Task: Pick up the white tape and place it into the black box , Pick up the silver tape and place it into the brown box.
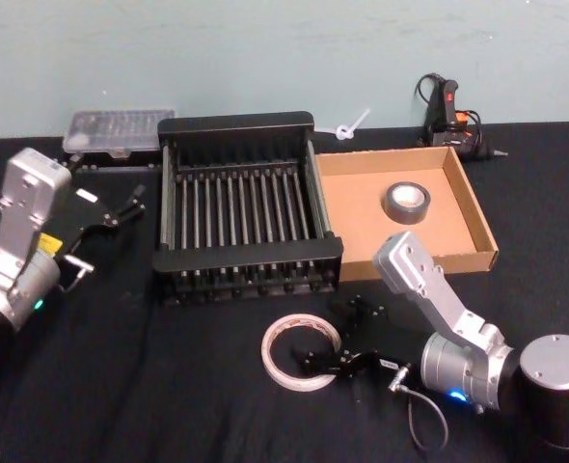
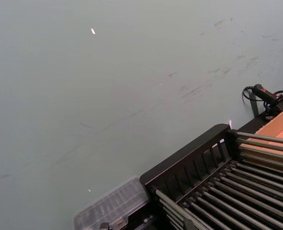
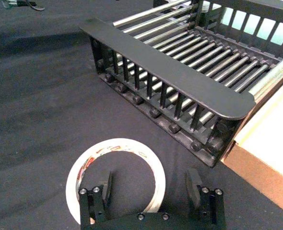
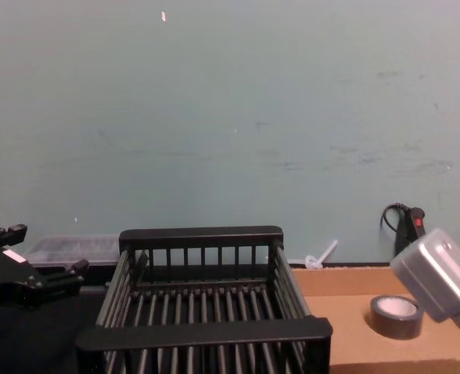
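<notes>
The white tape is lying flat on the black tablecloth near the table's front edge, just in front of the black box and a little toward its right-hand front corner, touching nothing but the cloth. The right gripper is sitting low beside it with its fingers spread wide; in the right wrist view one finger is standing over the ring's hole and the other outside the rim, so the jaws are straddling the band on the gripper's side and holding nothing. The silver tape is already resting inside the brown box, toward its back right part, so that half of the task looks finished and the white ring is the step in hand. The crate is sitting empty at the middle of the table, its right rim against the cardboard tray. The left gripper is hanging open and idle off the crate's left side, near a clear plastic case at the back edge. Next, I judge, the right fingers need to settle down over the thin band, pinch it squarely, then lift it clear of the crate's near rim and carry it over the slats; the flat ring may slip or tilt if caught off-centre
</notes>
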You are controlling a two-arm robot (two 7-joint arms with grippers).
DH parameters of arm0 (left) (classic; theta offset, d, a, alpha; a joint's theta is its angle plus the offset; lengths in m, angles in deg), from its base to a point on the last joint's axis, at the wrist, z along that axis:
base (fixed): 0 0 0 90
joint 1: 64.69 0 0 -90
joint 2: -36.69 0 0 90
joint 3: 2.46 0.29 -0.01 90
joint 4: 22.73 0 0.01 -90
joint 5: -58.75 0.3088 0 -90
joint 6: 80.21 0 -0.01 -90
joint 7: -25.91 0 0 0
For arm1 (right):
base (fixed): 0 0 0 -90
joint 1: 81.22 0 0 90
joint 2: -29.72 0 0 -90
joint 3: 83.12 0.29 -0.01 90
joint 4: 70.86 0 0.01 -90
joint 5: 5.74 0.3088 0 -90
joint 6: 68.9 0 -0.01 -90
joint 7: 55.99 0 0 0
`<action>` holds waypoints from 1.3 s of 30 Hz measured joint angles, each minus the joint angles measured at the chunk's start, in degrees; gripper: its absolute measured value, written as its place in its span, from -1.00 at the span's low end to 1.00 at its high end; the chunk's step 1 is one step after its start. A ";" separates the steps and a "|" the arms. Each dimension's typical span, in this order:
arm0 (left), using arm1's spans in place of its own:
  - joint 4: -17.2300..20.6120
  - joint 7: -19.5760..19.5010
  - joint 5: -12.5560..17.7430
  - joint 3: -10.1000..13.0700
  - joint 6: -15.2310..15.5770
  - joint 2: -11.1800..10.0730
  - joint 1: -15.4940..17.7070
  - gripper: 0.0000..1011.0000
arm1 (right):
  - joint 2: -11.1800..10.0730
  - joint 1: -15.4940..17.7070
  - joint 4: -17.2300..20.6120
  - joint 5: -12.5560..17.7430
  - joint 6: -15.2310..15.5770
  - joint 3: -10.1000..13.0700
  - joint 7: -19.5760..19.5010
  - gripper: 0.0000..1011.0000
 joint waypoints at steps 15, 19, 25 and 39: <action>0.00 0.00 0.00 0.00 0.00 0.00 0.00 0.98 | 0.43 -0.01 -0.07 -0.76 0.01 0.21 0.01 0.98; 0.00 0.00 0.00 0.00 0.00 0.00 0.00 0.98 | 0.50 0.01 -0.14 -0.79 0.04 0.28 0.04 0.98; 0.00 0.00 0.00 0.00 0.00 0.00 0.00 0.98 | 0.61 0.19 -0.20 -0.92 0.23 0.34 0.02 0.98; 0.00 0.00 0.00 0.00 0.00 0.00 0.00 0.98 | 0.71 0.35 -0.23 -1.18 0.29 0.46 -0.13 0.98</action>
